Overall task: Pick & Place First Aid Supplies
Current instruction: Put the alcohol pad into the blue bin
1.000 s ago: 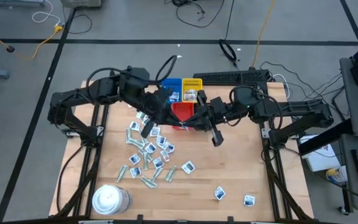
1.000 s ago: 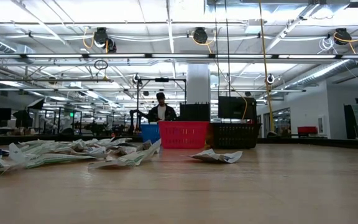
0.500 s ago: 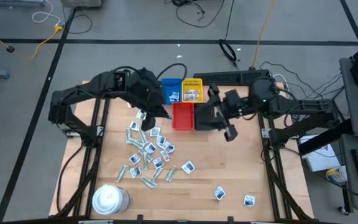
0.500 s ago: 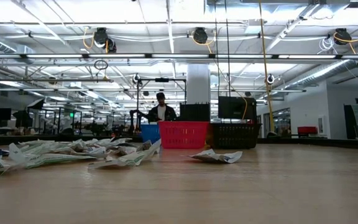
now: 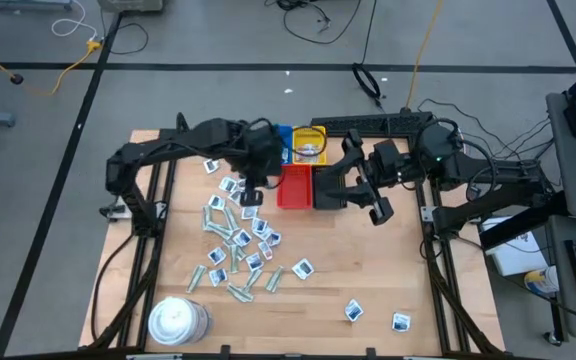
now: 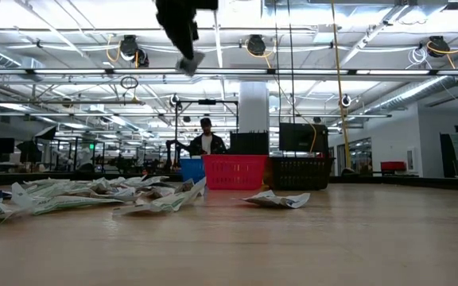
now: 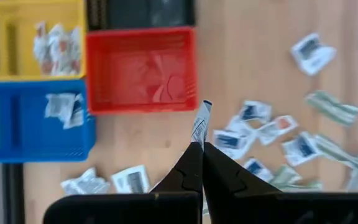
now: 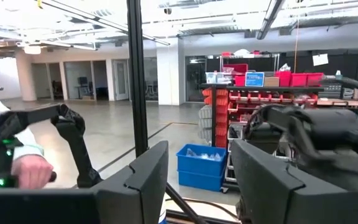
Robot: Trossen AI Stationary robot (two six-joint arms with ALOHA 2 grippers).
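There are four trays, one blue [image 7: 36,118], one yellow [image 7: 30,37], one red [image 7: 142,68] and one black [image 7: 138,12], one round white tub [image 5: 176,320], and about twenty small packets [image 5: 238,240] spread below the red tray.

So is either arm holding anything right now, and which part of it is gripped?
The left tool pinches one thin wrapped packet by its upper end; the rest sticks out past the fingertips. The right tool is open and holds nothing.

Four plastic trays [image 5: 294,185] cluster at the wooden worktop's [image 5: 388,270] far edge; flat wrapped packets [image 5: 238,240] lie scattered before them, a round white tub [image 5: 176,320] at the near left.
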